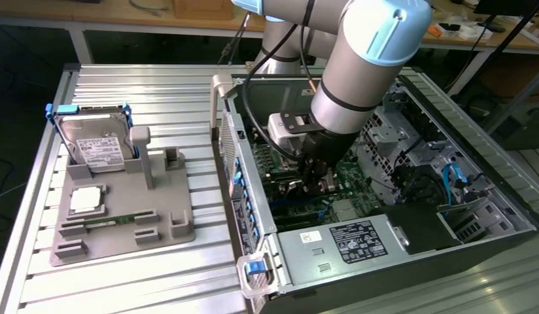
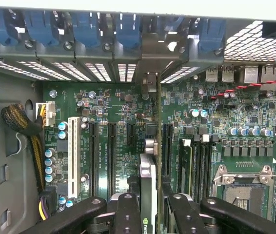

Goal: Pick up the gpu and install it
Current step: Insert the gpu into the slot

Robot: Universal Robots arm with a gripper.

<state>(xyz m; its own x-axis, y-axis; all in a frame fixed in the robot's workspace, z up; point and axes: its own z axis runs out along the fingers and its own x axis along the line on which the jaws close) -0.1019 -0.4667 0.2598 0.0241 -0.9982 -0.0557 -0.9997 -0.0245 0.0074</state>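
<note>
Gripper (image 2: 151,202) is down inside the open case (image 1: 250,163), with its fingers (image 2: 128,212) clenched on the gpu (image 2: 147,170). The card sits edge-on between the two fingers as a thin strip. It runs away from the fingertips toward the case's rear wall, under the blue clips (image 2: 128,27). It stands over the motherboard (image 2: 226,112), between dark slots on either side of the fingers. Cannot tell whether it is seated.

White slot (image 2: 73,156) lies well to one side of the fingers and the CPU socket (image 2: 243,183) to the other.

The case lies on a slatted metal table (image 1: 121,85). A grey fixture (image 1: 121,229) with a hard drive (image 1: 95,147) stands well apart from the gripper (image 1: 315,182). Wooden benches (image 1: 121,13) lie beyond.
</note>
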